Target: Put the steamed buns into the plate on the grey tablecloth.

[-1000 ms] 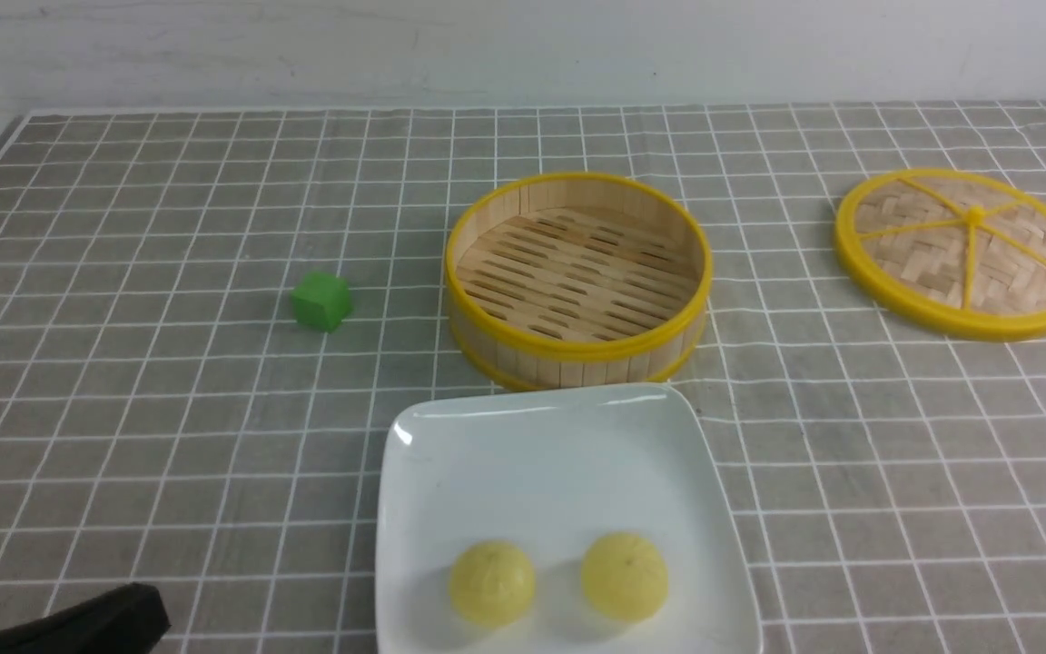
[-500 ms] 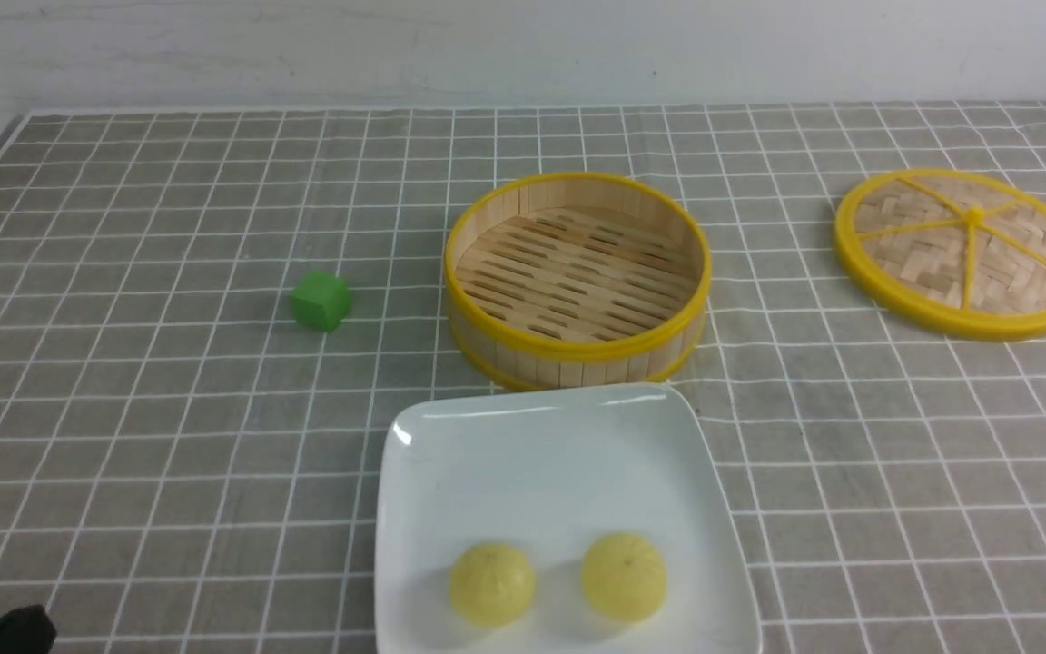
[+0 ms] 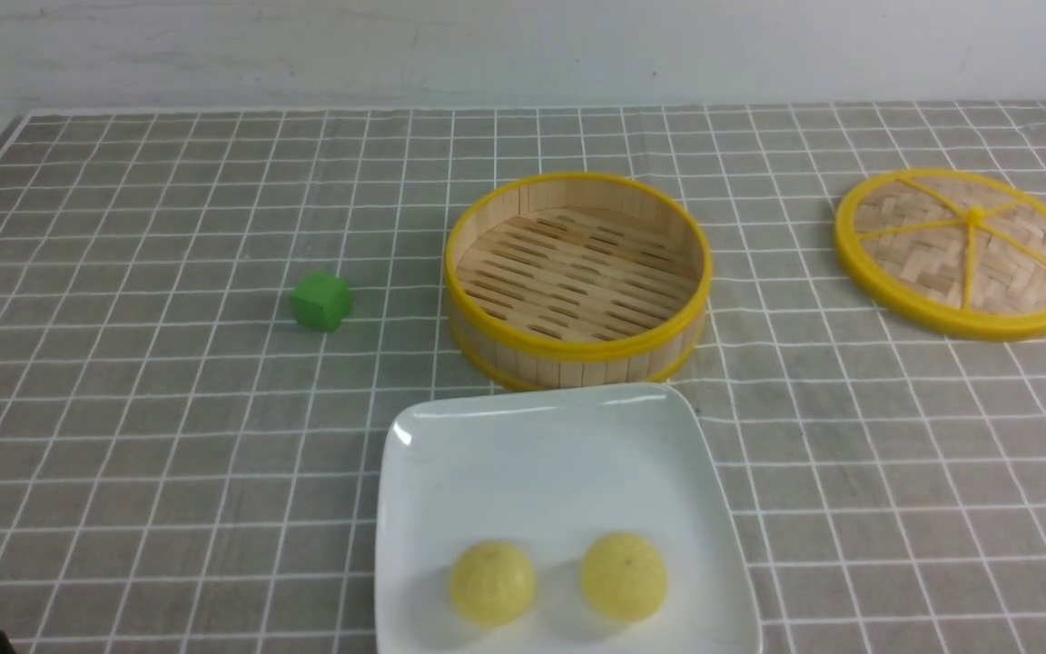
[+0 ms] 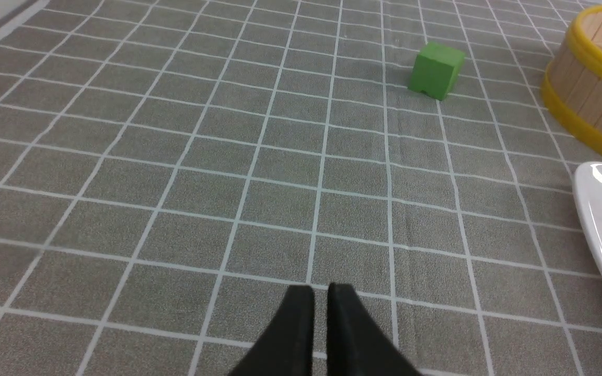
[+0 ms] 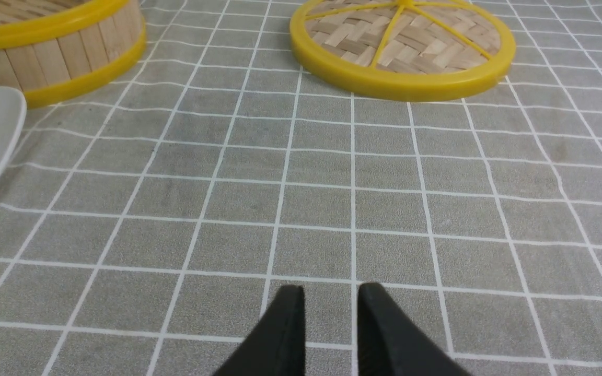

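your grey tablecloth [image 3: 169, 436] carries the plate [image 3: 541, 454], and both steamed buns [image 3: 492, 583] [image 3: 624, 576] already sit inside near its front edge; nothing looks left. left gripper [image 4: 321, 293] nearly closed, right gripper [image 5: 331, 293] slightly apart, both empty.

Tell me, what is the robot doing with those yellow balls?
Those are buns, and nothing is holding them now. Both buns sit side by side in the white plate. The steamer behind it is empty, and its lid lies off to the right on the cloth. A green cube sits on the left. The left hand and right hand hang over bare cloth, holding nothing. The job looks done.
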You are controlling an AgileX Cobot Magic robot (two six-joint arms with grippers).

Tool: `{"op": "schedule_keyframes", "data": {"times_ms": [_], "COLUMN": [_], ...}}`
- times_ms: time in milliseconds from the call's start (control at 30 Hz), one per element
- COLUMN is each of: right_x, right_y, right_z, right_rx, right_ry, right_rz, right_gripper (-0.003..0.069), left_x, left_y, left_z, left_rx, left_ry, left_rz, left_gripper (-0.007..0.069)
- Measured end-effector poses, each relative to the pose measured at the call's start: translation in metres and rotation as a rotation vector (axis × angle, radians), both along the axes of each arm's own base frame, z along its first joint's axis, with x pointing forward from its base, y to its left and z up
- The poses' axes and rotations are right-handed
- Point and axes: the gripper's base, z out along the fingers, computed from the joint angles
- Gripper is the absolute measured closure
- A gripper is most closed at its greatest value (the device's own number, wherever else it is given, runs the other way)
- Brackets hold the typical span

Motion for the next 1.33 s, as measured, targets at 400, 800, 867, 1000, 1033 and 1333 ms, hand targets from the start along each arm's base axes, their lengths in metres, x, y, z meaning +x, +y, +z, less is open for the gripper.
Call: {"op": "schedule_keyframes", "data": {"times_ms": [400,800,867,1000,1033,1333], "right_x": [0.0000,0.0000,0.0000,0.0000,0.0000,0.0000], "right_y": [0.0000,0.0000,0.0000,0.0000,0.0000,0.0000], "right_z": [0.0000,0.0000,0.0000,0.0000,0.0000,0.0000], "right_rx": [0.000,0.000,0.000,0.000,-0.001,0.000], "right_ry": [0.000,0.000,0.000,0.000,0.000,0.000], "right_rz": [0.000,0.000,0.000,0.000,0.000,0.000], "right_gripper": [0.0477,0.0475,0.0473,0.0470,0.0469,0.0456], "left_x": [0.0000,0.0000,0.0000,0.0000,0.0000,0.0000], "left_y": [0.0000,0.0000,0.0000,0.0000,0.0000,0.0000], "left_z": [-0.0001,-0.0001,-0.0001,-0.0001,-0.0001,-0.0001], "left_rx": [0.000,0.001,0.001,0.001,0.001,0.001], "left_ry": [0.001,0.001,0.001,0.001,0.001,0.001], "left_rz": [0.000,0.000,0.000,0.000,0.000,0.000], "left_gripper": [0.0554,0.0545,0.0538,0.0534,0.0533,0.0521]}}
